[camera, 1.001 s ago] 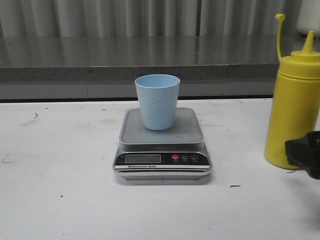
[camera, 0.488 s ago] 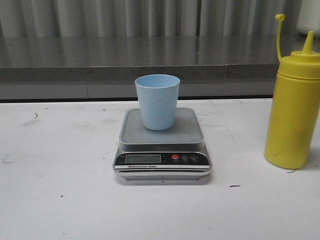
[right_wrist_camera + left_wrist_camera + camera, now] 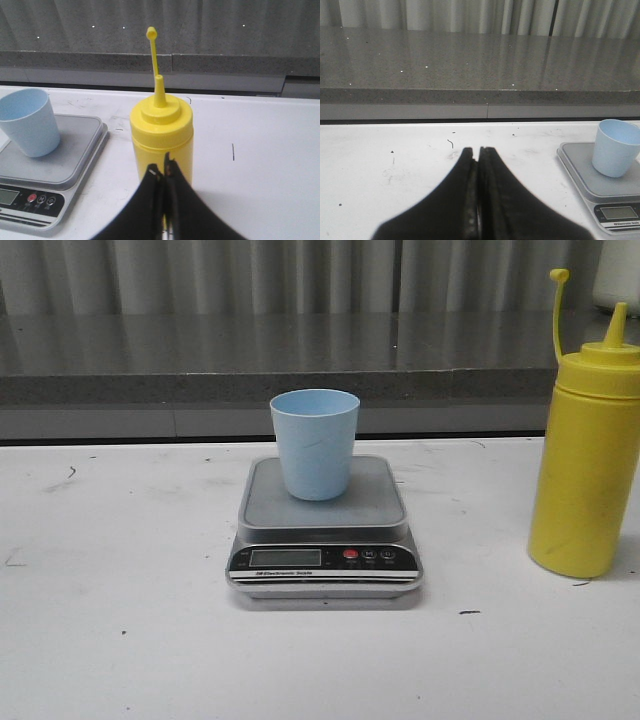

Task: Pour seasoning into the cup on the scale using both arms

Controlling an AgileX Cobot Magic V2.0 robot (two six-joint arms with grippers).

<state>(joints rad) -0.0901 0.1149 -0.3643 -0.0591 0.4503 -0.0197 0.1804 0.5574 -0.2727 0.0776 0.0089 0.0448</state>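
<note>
A small pale blue plastic cup, smooth and tapered with no handle, stands upright on the rear part of a flat silver-grey digital scale near the middle of the white table. The scale's black front panel faces the camera, with a rectangular LCD display and a red button just beside it. The cup's mouth is open, and what can be seen of its inside looks plain blue.

Well apart from the scale, on the table's right side, stands a tall opaque yellow plastic squeeze bottle of seasoning, upright, topped by a cone nozzle. Its thin cap strap rises beside the nozzle with the little cap at the top, so the nozzle is uncapped.

Neither arm shows in the front view. In the left wrist view, the left gripper hangs over bare table to the left of the scale, its dark angular fingers pressed together with nothing between them. In the right wrist view, the right gripper sits just in front of the yellow bottle's body, its fingers likewise closed against each other and gripping nothing; whether the tips touch the bottle cannot be told. Behind the table runs a grey speckled ledge.
</note>
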